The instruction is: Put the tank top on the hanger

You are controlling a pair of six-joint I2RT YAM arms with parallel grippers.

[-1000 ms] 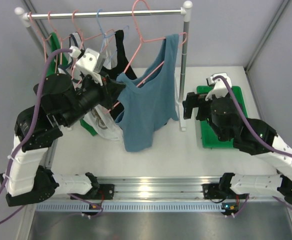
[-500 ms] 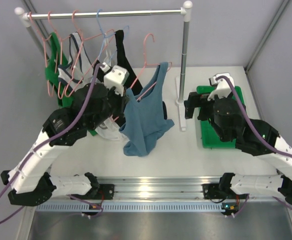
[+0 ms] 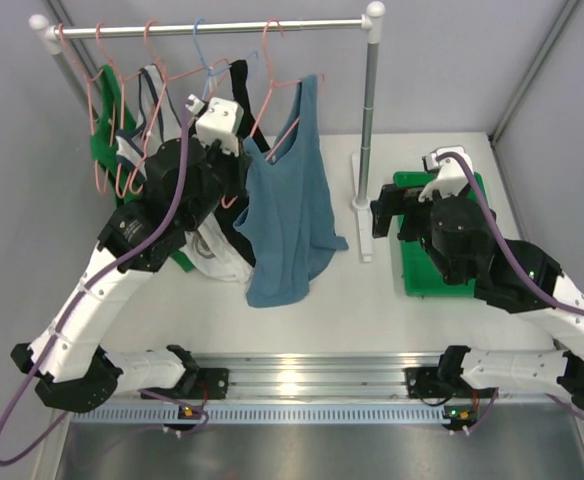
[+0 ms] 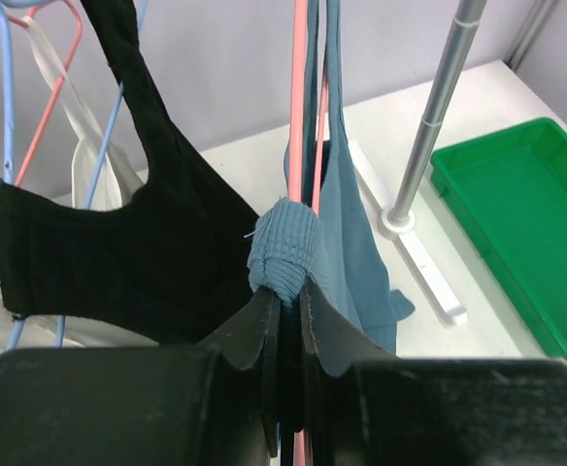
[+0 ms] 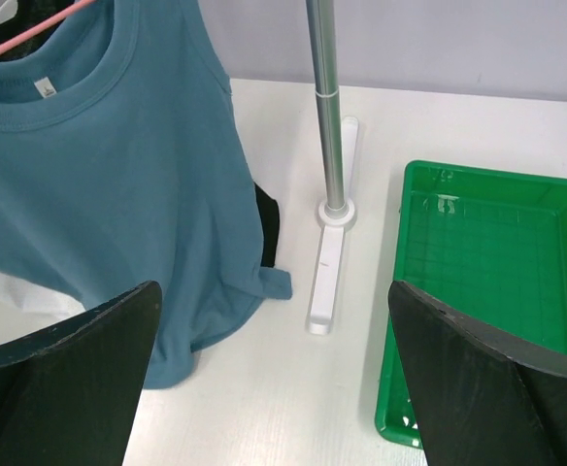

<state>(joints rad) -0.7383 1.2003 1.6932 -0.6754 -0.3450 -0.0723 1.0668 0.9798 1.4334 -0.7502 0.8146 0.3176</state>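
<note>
The left fingers (image 4: 254,330) are pressed together on a bunched roll of the tank top (image 4: 351,233). The pink wire of the hanger (image 4: 299,97) rises straight up from that pinch and out of the wrist view. The rest of the dusty blue fabric falls away to the right of the wire.

Just to the left of the pinch hangs a black top (image 4: 118,252) on a light blue hanger (image 4: 7,116). From above, the tank top is draped on the pink hanger with one strap high up near the hook and the scooped neck lower, so it hangs slanted. The hook curves up to the rail (image 3: 212,28) of the clothes rack, between the black top and the upright pole (image 3: 370,120). Whether it rests fully on the rail I cannot tell. The hem comes down close to the white surface (image 3: 372,310); contact is not clear. A small white label (image 5: 43,88) shows inside the neckline.

The right fingers (image 5: 70,369) are spread wide and hold nothing. They hang above the surface beside the foot of the rack (image 5: 327,262), apart from the tank top. A green tray (image 5: 555,184) lies on the surface just to the right of that foot.
</note>
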